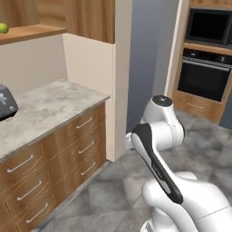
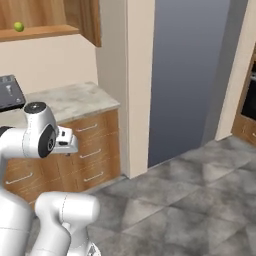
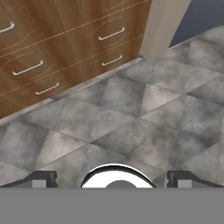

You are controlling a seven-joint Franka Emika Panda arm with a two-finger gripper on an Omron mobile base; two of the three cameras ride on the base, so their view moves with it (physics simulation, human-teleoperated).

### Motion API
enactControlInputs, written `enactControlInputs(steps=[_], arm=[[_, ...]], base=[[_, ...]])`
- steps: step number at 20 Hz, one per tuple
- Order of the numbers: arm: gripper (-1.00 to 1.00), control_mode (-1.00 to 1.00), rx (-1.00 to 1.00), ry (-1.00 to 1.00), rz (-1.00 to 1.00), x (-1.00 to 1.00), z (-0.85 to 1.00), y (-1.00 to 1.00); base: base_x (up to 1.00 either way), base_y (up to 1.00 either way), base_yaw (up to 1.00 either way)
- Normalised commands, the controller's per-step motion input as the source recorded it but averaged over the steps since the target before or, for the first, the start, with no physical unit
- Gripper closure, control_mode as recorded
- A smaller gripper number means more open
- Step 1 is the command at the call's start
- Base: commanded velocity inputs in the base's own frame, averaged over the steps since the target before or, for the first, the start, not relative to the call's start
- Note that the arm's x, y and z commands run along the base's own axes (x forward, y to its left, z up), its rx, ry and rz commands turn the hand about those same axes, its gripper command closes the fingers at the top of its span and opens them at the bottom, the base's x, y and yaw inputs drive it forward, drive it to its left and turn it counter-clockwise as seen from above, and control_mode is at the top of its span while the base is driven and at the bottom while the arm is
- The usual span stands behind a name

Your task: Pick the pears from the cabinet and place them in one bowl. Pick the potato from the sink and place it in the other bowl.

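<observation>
Grey stone floor tiles (image 3: 131, 109) lie below the gripper (image 3: 112, 179), its fingers spread wide and holding nothing. One round yellow-green fruit (image 2: 18, 26) sits on the open cabinet shelf (image 2: 40, 32) above a counter (image 1: 50, 106) fronted by two columns of drawers (image 3: 65, 48).

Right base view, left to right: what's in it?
Toaster → round fruit on the cabinet shelf → counter with drawers → beige pillar → grey wall → oven unit.
</observation>
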Motion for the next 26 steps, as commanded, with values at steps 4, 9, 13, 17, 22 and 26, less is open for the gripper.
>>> enactControlInputs(steps=[4, 9, 13, 17, 22, 26], arm=[[-1.00, 1.00, 0.00, 0.00, 0.00, 0.00, 0.00, 0.00], [-1.00, 1.00, 0.00, 0.00, 0.00, 0.00, 0.00, 0.00], [-1.00, 1.00, 0.00, 0.00, 0.00, 0.00, 0.00, 0.00], [-1.00, 1.00, 0.00, 0.00, 0.00, 0.00, 0.00, 0.00], [-1.00, 1.00, 0.00, 0.00, 0.00, 0.00, 0.00, 0.00], [-1.00, 1.00, 0.00, 0.00, 0.00, 0.00, 0.00, 0.00]], base=[[0.55, -0.05, 0.36], [0.30, -0.05, 0.46], [0.51, -0.14, 0.37], [0.64, -0.25, 0.10], [0.74, 0.05, -0.01], [0.83, -0.09, 0.02]])
